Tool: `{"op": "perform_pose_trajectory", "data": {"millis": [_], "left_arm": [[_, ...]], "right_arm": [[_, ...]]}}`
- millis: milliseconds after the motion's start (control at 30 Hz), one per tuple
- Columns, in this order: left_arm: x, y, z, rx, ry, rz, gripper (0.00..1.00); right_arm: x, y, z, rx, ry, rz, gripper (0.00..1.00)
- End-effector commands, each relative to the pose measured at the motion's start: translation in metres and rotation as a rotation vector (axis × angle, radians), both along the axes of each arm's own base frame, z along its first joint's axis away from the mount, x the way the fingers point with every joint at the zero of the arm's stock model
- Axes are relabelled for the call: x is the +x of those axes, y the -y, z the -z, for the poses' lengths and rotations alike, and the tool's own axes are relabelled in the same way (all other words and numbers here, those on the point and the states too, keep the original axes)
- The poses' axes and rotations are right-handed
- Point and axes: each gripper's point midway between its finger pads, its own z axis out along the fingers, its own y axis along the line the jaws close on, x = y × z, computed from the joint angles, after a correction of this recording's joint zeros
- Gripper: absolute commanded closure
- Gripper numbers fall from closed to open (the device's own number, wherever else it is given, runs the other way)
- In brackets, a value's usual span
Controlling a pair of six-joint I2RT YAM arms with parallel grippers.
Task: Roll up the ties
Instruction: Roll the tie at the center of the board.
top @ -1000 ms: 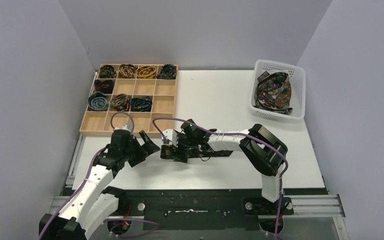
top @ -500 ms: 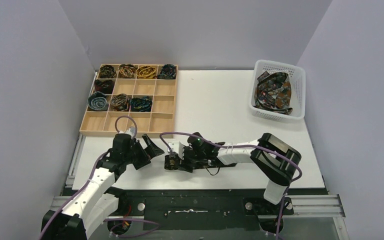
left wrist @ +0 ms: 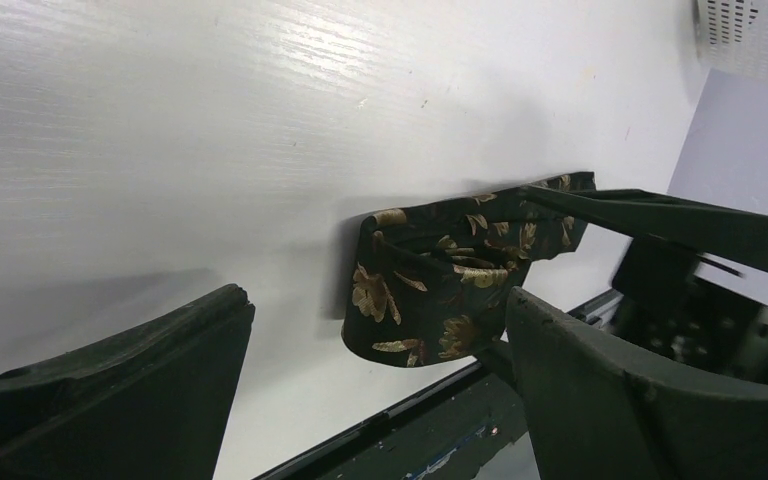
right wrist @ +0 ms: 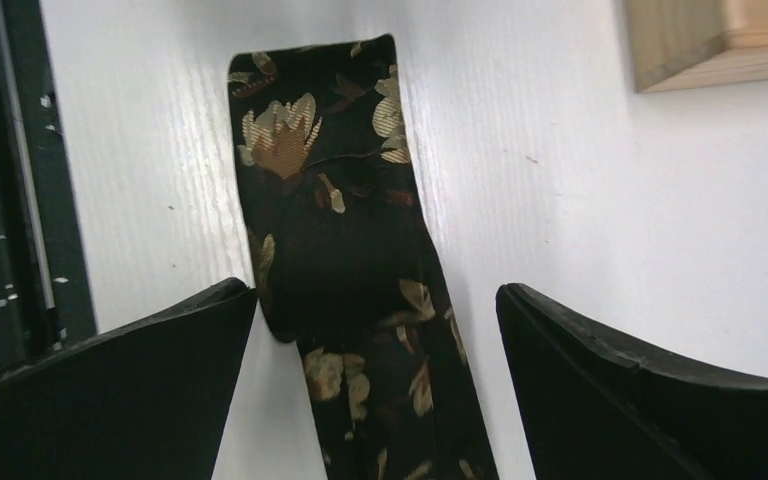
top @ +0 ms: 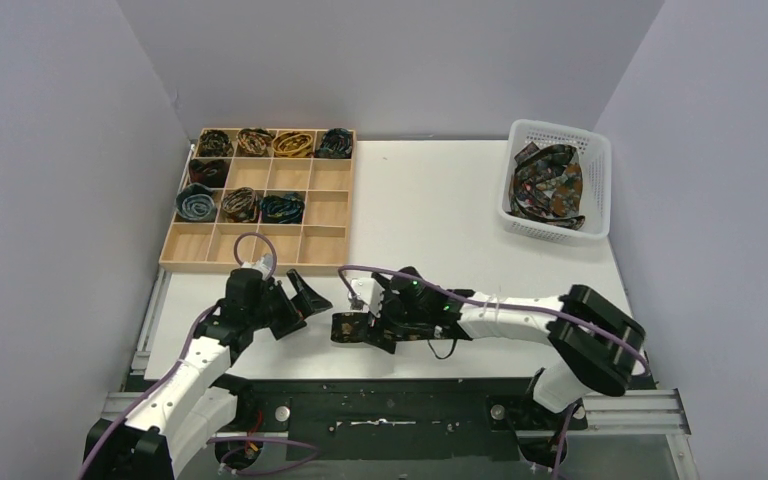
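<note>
A dark tie with gold flowers point(top: 344, 327) lies near the table's front edge, partly rolled into a loose coil. In the left wrist view the coil point(left wrist: 430, 290) stands on edge. In the right wrist view the tie point(right wrist: 330, 220) runs as a flat strip between my fingers. My right gripper point(top: 362, 327) is open and straddles the tie point(right wrist: 375, 288) without pinching it. My left gripper point(top: 303, 305) is open and empty, just left of the coil point(left wrist: 375, 300). Several rolled ties point(top: 293, 143) sit in the wooden tray.
The wooden compartment tray point(top: 260, 265) stands at the back left; its corner shows in the right wrist view point(right wrist: 710, 40). A white basket point(top: 600, 150) at the back right holds a heap of ties point(top: 548, 185). The black table rail point(top: 390, 390) runs just in front of the coil.
My right gripper has moved toward the near edge and a little right, taking the tie with it. My left gripper has shifted slightly toward the coil.
</note>
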Motion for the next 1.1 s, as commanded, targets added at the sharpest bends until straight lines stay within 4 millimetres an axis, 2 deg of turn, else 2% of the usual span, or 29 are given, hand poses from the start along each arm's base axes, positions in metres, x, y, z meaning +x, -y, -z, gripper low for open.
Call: {"op": "perform_pose_trajectory", "data": {"millis": [0,133,233,300,367,400,467,567,700,767,867,933,967,1067], "left_arm": [[0.006,0.004,-0.012,-0.018,0.072,0.029,0.04],[0.011,-0.001,-0.018,0.004,0.111,0.0,0.03],[0.016,-0.009,-0.021,0.026,0.129,-0.049,0.03],[0.017,-0.01,-0.021,0.017,0.125,-0.075,0.03],[0.017,-0.007,-0.021,-0.013,0.13,-0.069,0.03],[0.018,-0.005,-0.023,-0.024,0.134,-0.063,0.03],[0.018,-0.001,-0.026,-0.042,0.139,-0.045,0.06],[0.015,0.003,-0.025,-0.054,0.131,-0.015,0.06],[0.011,0.008,-0.017,-0.073,0.101,0.018,0.09],[0.01,0.01,-0.016,-0.08,0.094,0.03,0.1],[0.007,0.011,-0.013,-0.08,0.082,0.046,0.11],[0.002,0.012,-0.005,-0.084,0.055,0.057,0.12],[-0.001,0.013,-0.001,-0.086,0.043,0.066,0.14],[-0.005,0.016,0.001,-0.106,0.035,0.085,0.16]], "right_arm": [[0.003,0.005,-0.059,0.135,0.068,0.092,0.01],[0.002,0.025,-0.096,0.279,0.053,0.256,0.0],[0.008,0.046,-0.117,0.442,-0.032,0.497,0.0],[0.011,0.06,-0.117,0.572,-0.205,0.735,0.0],[0.014,0.075,-0.105,0.648,-0.374,0.965,0.0],[0.012,0.077,-0.098,0.654,-0.429,1.009,0.0],[0.006,0.07,-0.095,0.697,-0.558,1.045,0.0],[-0.002,0.052,-0.104,0.753,-0.665,0.982,0.0],[-0.001,0.043,-0.083,0.716,-0.733,1.024,0.01],[-0.006,0.03,-0.082,0.679,-0.754,0.964,0.04],[-0.007,0.018,-0.071,0.592,-0.771,0.967,0.07],[-0.007,0.011,-0.066,0.563,-0.775,0.953,0.12],[-0.007,0.008,-0.067,0.562,-0.773,0.941,0.19],[-0.005,0.004,-0.067,0.564,-0.775,0.933,0.29]]}}
